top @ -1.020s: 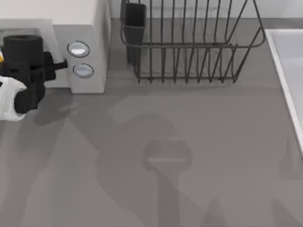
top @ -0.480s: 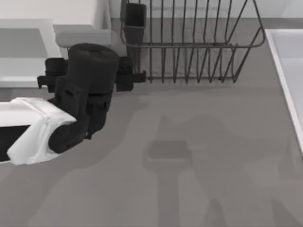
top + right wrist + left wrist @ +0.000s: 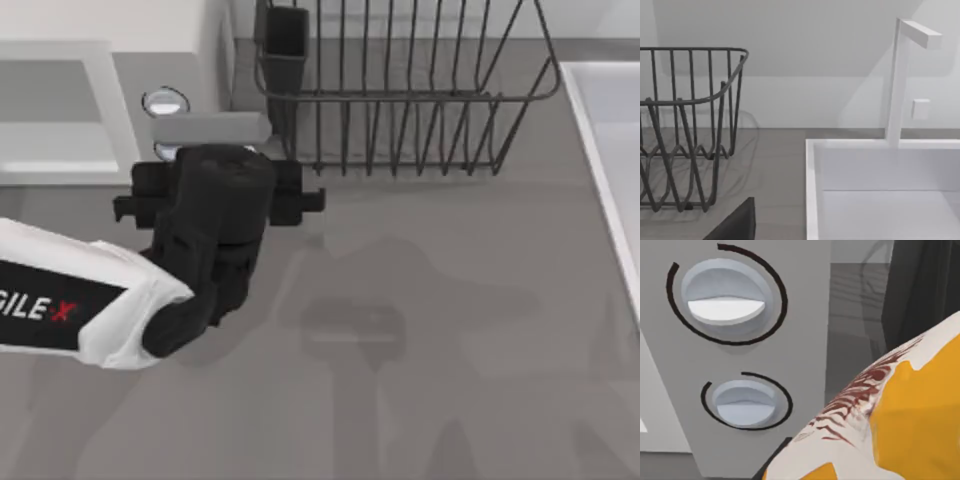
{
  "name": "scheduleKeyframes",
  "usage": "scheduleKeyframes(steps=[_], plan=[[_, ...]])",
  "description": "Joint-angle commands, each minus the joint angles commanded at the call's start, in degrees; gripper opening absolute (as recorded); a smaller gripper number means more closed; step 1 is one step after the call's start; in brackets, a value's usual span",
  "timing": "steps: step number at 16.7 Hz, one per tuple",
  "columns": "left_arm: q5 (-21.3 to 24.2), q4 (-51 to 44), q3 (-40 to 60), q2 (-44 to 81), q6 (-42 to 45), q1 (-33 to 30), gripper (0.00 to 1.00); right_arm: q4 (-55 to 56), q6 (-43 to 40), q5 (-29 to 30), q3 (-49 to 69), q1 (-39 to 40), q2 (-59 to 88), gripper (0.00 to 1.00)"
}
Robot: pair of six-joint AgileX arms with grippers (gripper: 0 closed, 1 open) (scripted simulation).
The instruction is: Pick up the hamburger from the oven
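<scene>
Left wrist view puts the hamburger (image 3: 890,425) closest, seemingly clamped in the left gripper (image 3: 215,190) since it sits right at the camera; behind it, the oven (image 3: 805,340); top view places that gripper before the knobs.

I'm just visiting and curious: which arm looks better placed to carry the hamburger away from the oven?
Left. Its claw sits by the oven knobs, with the hamburger close up at its wrist camera. The right wrist camera faces the dish rack and sink.
</scene>
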Motion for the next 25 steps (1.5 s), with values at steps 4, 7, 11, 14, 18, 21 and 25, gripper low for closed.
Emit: scheduleKeyframes(steps=[4, 7, 11, 14, 18, 21, 25], plan=[[0.37, 15.82, -3.65, 9.93, -0.05, -0.99, 0.00, 0.00, 0.00, 0.00, 0.00, 0.00, 0.00, 1.00], [0.78, 22.72, -5.93, 14.91, 0.00, -1.33, 0.00, 0.00, 0.00, 0.00, 0.00, 0.00, 0.00, 1.00], [0.90, 24.30, -6.55, 16.20, 0.02, -1.42, 0.00, 0.00, 0.00, 0.00, 0.00, 0.00, 0.00, 1.00], [0.90, 24.30, -6.55, 16.20, 0.02, -1.42, 0.08, 0.00, 0.00, 0.00, 0.00, 0.00, 0.00, 1.00], [0.90, 24.30, -6.55, 16.20, 0.02, -1.42, 0.38, 0.00, 0.00, 0.00, 0.00, 0.00, 0.00, 1.00], [0.90, 24.30, -6.55, 16.20, 0.02, -1.42, 0.60, 0.00, 0.00, 0.00, 0.00, 0.00, 0.00, 1.00], [0.90, 24.30, -6.55, 16.20, 0.02, -1.42, 0.90, 0.00, 0.00, 0.00, 0.00, 0.00, 0.00, 1.00]])
